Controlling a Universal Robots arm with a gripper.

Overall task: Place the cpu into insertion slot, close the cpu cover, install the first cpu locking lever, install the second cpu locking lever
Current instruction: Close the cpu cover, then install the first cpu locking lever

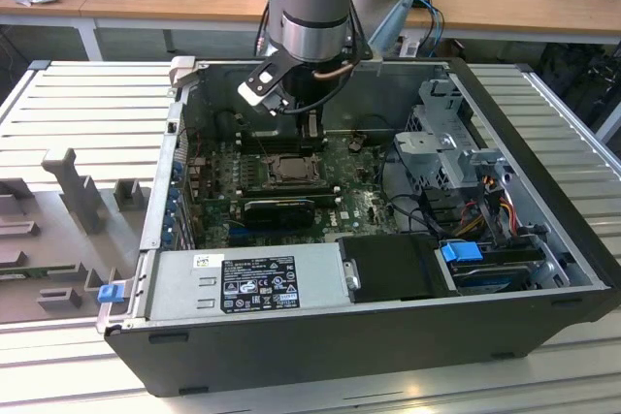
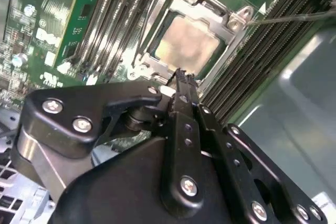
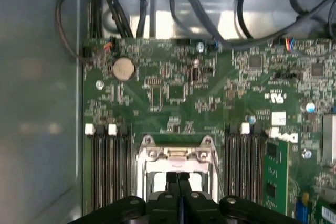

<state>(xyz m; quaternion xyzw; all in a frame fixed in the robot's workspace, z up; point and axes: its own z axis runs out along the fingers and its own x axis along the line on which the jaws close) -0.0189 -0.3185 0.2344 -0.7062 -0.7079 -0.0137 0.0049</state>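
Note:
The pale silvery-beige cpu (image 2: 186, 43) lies flat in the insertion slot (image 1: 291, 168) on the green circuit board (image 3: 173, 93). The silvery cpu cover (image 2: 207, 8) lies down around it, and the chip shows through its window. A thin metal locking lever (image 2: 294, 18) runs out from the socket's corner over the memory slots. My gripper (image 2: 181, 74) hangs just above the socket, shut with nothing between its fingers. In the first wrist view the gripper (image 3: 178, 182) sits over the socket frame (image 3: 176, 153). In the exterior view the gripper (image 1: 312, 133) is above the socket, inside the open computer case.
Long black memory slots (image 2: 123, 14) flank the socket on both sides. A black expansion card (image 1: 281, 208) lies in front of the socket, then the power supply (image 1: 243, 283). A drive cage (image 1: 456, 152) with cables stands toward the exterior view's right. Case walls (image 3: 37, 103) enclose the board.

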